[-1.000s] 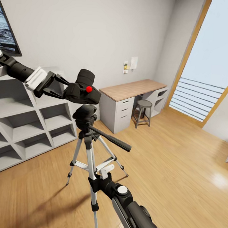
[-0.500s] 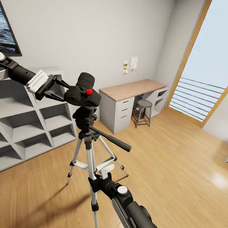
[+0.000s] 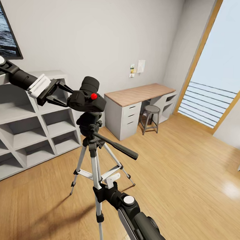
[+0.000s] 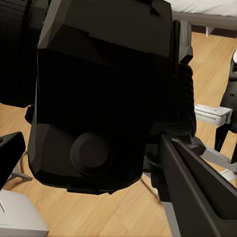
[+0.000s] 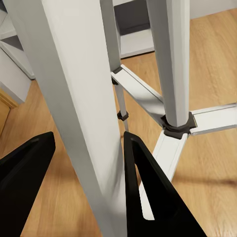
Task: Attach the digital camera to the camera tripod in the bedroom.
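The digital camera point(image 3: 86, 97) has a matte black, plastic-looking shell with a glossy red button on top; in the left wrist view its underside point(image 4: 98, 98) reads as dull, smooth black. The camera tripod point(image 3: 96, 157) has smooth silver-grey metal legs with a satin sheen point(image 5: 89, 123), and black matte joints, head and pan handle. The left gripper point(image 3: 61, 93) is matte black with a white plastic cuff. The floor point(image 3: 187, 174) is light wood plank, polished, with a glossy glare at four o'clock. The table point(image 3: 139, 93) has a matt wood top over smooth grey drawers. The shelves point(image 3: 34, 129) are flat pale grey.
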Motion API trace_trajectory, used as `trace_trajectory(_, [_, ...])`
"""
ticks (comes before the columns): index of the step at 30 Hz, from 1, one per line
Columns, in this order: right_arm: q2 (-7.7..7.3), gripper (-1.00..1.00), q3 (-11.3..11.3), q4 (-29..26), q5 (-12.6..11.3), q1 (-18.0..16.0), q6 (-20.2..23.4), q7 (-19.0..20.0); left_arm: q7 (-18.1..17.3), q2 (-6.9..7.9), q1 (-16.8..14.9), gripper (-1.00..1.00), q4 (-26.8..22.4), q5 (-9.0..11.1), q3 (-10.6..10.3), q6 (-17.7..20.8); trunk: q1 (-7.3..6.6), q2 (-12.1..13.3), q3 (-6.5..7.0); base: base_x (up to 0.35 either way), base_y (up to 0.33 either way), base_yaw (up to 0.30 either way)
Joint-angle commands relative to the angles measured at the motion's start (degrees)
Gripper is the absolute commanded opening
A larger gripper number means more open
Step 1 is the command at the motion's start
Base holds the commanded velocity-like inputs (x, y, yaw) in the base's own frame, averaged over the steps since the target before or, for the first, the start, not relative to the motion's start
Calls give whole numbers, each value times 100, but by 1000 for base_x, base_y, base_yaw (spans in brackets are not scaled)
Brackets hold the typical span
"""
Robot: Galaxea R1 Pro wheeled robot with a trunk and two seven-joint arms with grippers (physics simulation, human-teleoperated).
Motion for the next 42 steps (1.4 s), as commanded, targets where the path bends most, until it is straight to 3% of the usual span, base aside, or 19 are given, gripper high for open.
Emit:
trace_trajectory(1, [1,-100,6,-2,-50,-4,31,-1,3,9,-9,-100,-5,56,-31,-22,4,-13,-12,0,0,0])
trace_trajectory(42, [1,-100,17,16,-40,4,39,-5,-50,18,-170,-100,-62,74,-8,276,4,-13,-12,0,0,0])
